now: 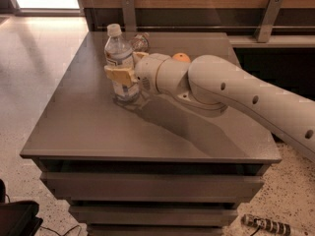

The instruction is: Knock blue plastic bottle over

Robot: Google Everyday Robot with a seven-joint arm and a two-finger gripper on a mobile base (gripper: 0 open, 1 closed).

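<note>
My claw (124,73), apart or clamped I cannot tell, sits against the upright bottle (118,53) at the back left of the table (88,132); I should push high and sideways.

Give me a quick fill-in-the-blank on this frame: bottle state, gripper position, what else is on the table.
1. The blue plastic bottle stands ____ on the table.
2. The gripper sits at the bottle's body, well below its ____ cap.
3. The round thing peeking over the arm is ____ in colour.

Missing words: upright; white; orange.
</note>
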